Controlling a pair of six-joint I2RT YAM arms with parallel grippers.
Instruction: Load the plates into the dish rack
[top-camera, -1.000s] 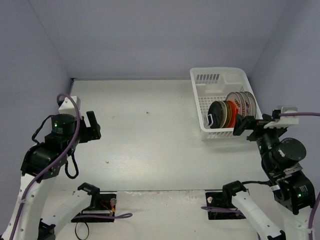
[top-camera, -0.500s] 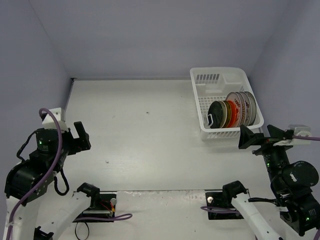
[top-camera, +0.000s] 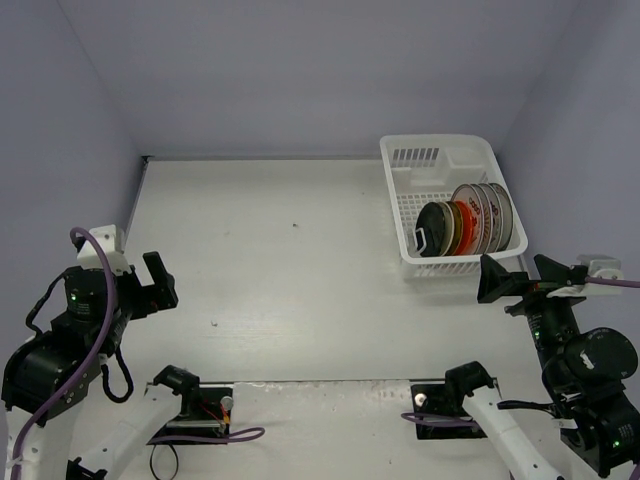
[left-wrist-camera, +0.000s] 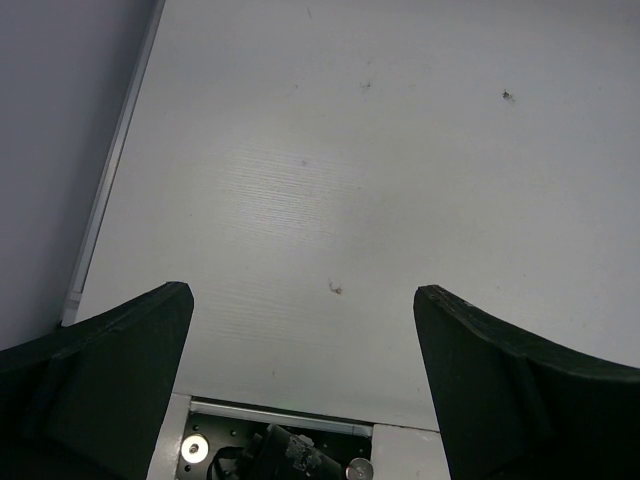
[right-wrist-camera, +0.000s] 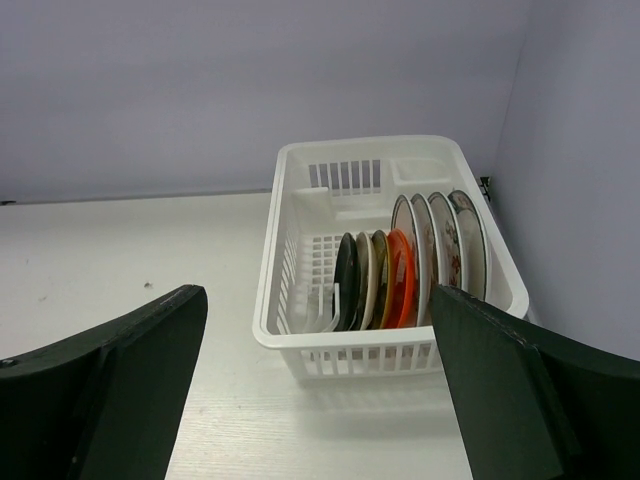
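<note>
Looking over the table (top-camera: 300, 260), you see the dish rack (top-camera: 415, 156) at the far right, the plates (top-camera: 465, 222) standing on edge in a row inside it; the left gripper (top-camera: 160, 283) and the right gripper (top-camera: 518, 277) are wide open, holding nothing.

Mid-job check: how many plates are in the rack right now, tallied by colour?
Red-patterned white plates: 4
Red-orange plate: 1
Yellow-brown plate: 1
Cream plate: 1
Dark plate: 1
Total: 8, all on edge in the rack.
</note>
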